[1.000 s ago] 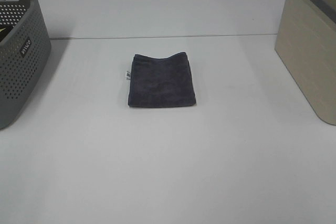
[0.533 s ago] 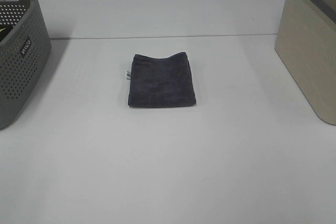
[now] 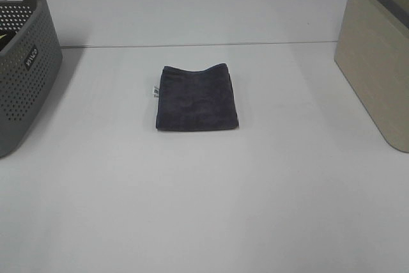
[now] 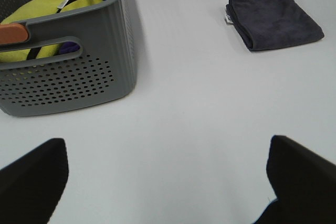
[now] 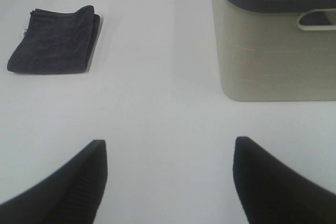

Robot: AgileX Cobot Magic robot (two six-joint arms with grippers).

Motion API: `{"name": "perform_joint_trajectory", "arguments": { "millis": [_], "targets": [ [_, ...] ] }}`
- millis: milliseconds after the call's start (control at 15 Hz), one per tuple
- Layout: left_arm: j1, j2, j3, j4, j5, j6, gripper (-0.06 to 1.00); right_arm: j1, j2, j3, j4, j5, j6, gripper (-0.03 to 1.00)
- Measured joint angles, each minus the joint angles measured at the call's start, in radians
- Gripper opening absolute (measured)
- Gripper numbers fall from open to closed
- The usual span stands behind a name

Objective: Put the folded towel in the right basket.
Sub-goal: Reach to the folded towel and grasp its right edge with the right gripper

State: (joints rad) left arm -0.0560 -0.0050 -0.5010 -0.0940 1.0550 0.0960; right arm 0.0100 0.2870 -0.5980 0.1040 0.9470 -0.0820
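Lab test bench: plain white tabletop (image 3: 204, 209), white backdrop (image 3: 192, 4), grey basket (image 3: 25, 62) and beige basket (image 3: 377, 68).

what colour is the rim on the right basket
Dark grey, a band topping the beige right basket; the rim shows best in the right wrist view.

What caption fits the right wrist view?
Open right end effector above the white table, facing the folded dark towel and beige basket.

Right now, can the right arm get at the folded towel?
Probably yes. The right gripper is open, and only bare table lies between it and the folded towel; the beige basket stands farther right, out of the path.
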Motion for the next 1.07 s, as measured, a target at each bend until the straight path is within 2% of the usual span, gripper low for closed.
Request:
{"name": "perform_joint_trajectory", "arguments": {
  "millis": [200,267,333,467,533,600,733,867,1067],
  "targets": [
    [0.0,0.0,0.0,0.0,0.0,0.0,0.98,0.0,0.298,-0.127,0.056,-0.08,-0.009,0.65],
    [0.0,0.0,0.0,0.0,0.0,0.0,0.98,0.0,0.355,-0.155,0.065,-0.09,-0.018,0.65],
    [0.0,0.0,0.0,0.0,0.0,0.0,0.98,0.0,0.569,-0.276,0.116,-0.095,-0.04,0.65],
    [0.0,0.0,0.0,0.0,0.0,0.0,0.98,0.0,0.766,-0.393,0.176,-0.094,-0.052,0.65],
    [0.0,0.0,0.0,0.0,0.0,0.0,0.98,0.0,0.766,-0.393,0.176,-0.094,-0.052,0.65],
    [0.0,0.0,0.0,0.0,0.0,0.0,0.98,0.0,0.935,-0.505,0.239,-0.091,-0.11,0.65],
    [0.0,0.0,0.0,0.0,0.0,0.0,0.98,0.0,1.101,-0.594,0.302,-0.093,-0.172,0.65],
    [0.0,0.0,0.0,0.0,0.0,0.0,0.98,0.037,1.259,-0.683,0.333,-0.096,-0.208,0.65],
    [0.0,0.0,0.0,0.0,0.0,0.0,0.98,0.144,1.474,-0.807,0.338,-0.089,-0.217,0.65]
  ]
}}
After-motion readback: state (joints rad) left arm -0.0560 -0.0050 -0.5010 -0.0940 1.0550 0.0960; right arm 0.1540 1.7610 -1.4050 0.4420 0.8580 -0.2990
